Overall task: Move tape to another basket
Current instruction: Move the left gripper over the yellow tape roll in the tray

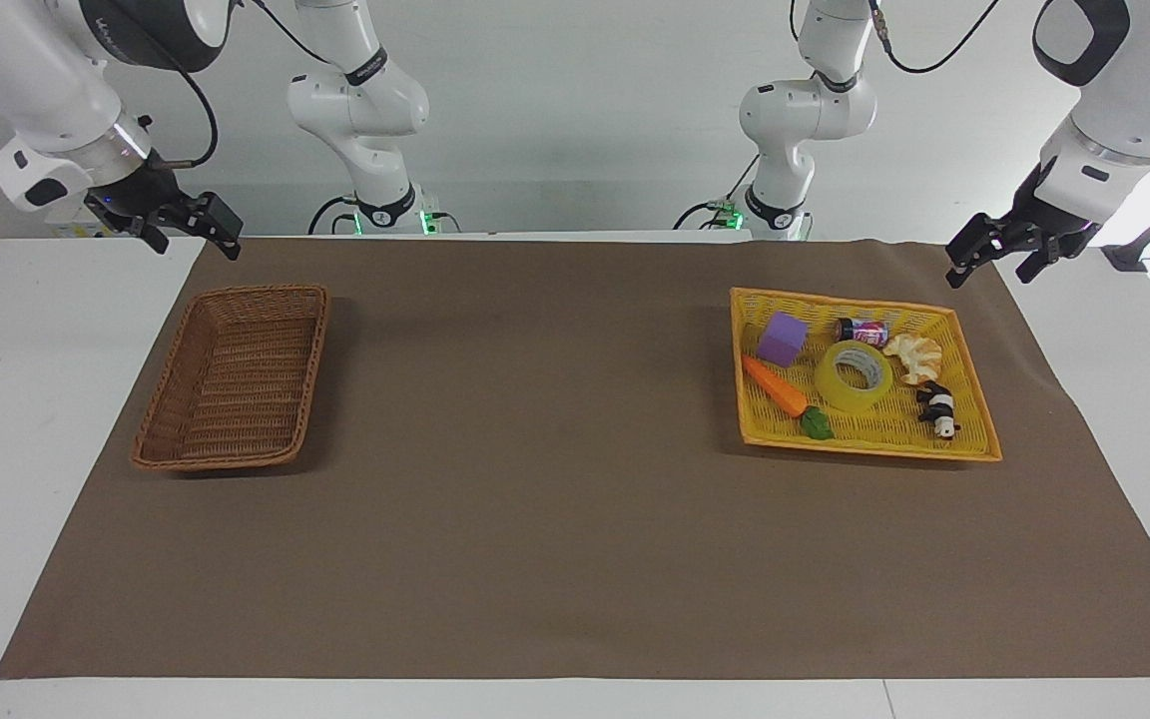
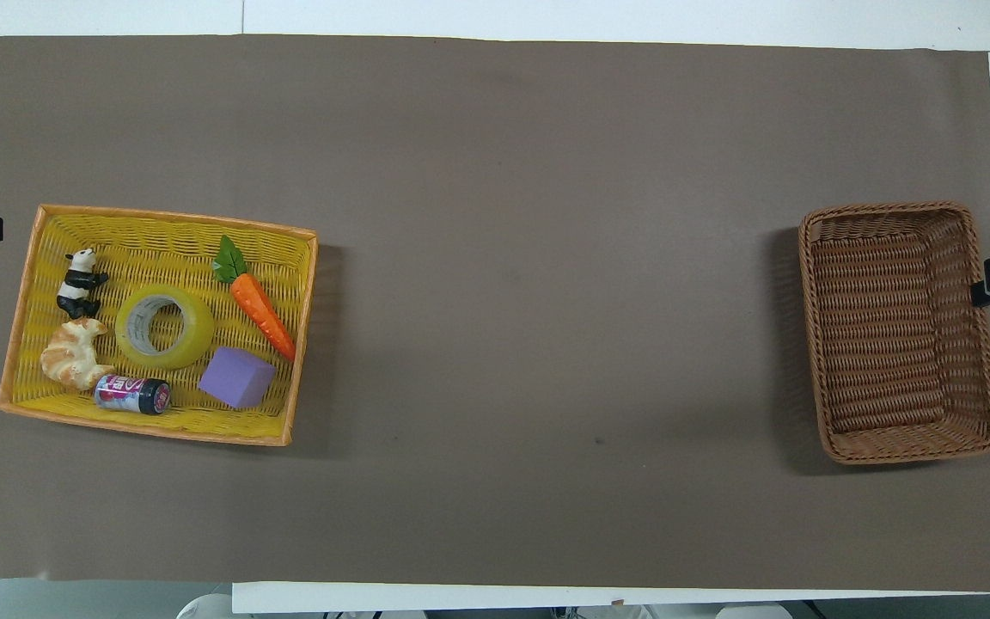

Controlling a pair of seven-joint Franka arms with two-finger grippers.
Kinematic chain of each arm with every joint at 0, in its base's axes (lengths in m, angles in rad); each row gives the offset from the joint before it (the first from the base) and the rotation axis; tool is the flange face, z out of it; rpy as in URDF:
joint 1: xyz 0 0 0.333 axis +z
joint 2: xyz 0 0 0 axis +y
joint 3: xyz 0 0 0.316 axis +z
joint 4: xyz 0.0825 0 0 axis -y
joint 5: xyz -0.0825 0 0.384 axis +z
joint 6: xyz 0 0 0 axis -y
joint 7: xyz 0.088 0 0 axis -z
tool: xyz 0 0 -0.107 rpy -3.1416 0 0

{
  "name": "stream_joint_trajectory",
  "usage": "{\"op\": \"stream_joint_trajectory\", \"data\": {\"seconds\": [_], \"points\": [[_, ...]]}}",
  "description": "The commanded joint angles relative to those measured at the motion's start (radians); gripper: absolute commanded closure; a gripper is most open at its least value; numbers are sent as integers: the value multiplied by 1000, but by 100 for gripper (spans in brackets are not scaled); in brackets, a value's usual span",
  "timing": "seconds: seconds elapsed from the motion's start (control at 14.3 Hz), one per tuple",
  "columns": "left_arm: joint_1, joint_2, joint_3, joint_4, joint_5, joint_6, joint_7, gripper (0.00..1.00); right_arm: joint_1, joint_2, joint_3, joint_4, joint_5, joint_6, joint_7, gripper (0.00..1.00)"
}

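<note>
The tape (image 1: 853, 376), a yellow roll with a white core, lies flat in the middle of the bright yellow woven tray (image 1: 869, 446) at the left arm's end of the table; it also shows in the overhead view (image 2: 165, 327). The brown wicker basket (image 1: 236, 384) stands empty at the right arm's end, also seen from overhead (image 2: 895, 335). My left gripper (image 1: 996, 262) hangs open and empty in the air off the yellow tray's outer corner. My right gripper (image 1: 194, 238) hangs open and empty beside the basket's corner nearest the robots. Both arms wait.
In the yellow tray around the tape lie a purple block (image 1: 783, 339), a toy carrot (image 1: 777, 387), a small can (image 1: 862, 331), a croissant (image 1: 914, 357) and a panda figure (image 1: 937, 407). A brown mat (image 1: 535, 449) covers the table between tray and basket.
</note>
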Motion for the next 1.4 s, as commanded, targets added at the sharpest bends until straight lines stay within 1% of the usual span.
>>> {"op": "stream_joint_trajectory", "data": {"seconds": [0.0,0.14,0.28,0.35,0.42,0.49,0.56,0.63,0.77,0.91,0.98,1.12,1.33], "points": [[-3,-30,1,-41,13,25,-12,0,-13,-7,10,-1,-8,-5,-20,0],[-9,-33,0,-44,13,23,-24,0,-13,-7,10,-1,-8,-5,-20,0],[-9,-47,0,-80,13,31,-38,0,-13,-7,10,-1,-8,-5,-20,0],[-9,-68,-2,-131,13,90,-88,0,-13,-7,10,1,-8,-5,-20,0],[-1,-93,-3,-230,13,215,-116,0,-13,-7,10,1,-8,-5,-20,0],[3,-126,-3,-328,13,292,-115,0,-13,-7,10,-1,-8,-5,-20,0],[5,-139,-3,-411,13,336,-107,0,-13,-7,10,1,-8,-5,-20,0],[5,-136,-3,-451,13,371,-92,0,-13,-7,10,-1,-8,-5,-20,0],[5,-128,-2,-493,13,432,-95,0,-13,-7,10,-1,-8,-5,-20,0],[25,-122,1,-496,13,460,-79,1,-13,-7,10,1,-8,-5,-20,0],[42,-107,-2,-510,13,489,-78,1,-13,-7,10,1,-8,-5,-20,0],[43,-61,0,-548,13,576,-78,1,-13,-7,10,-1,-8,-5,-20,0],[33,0,0,-568,13,660,-78,1,-13,-7,10,-1,-8,-5,-20,0]]}}
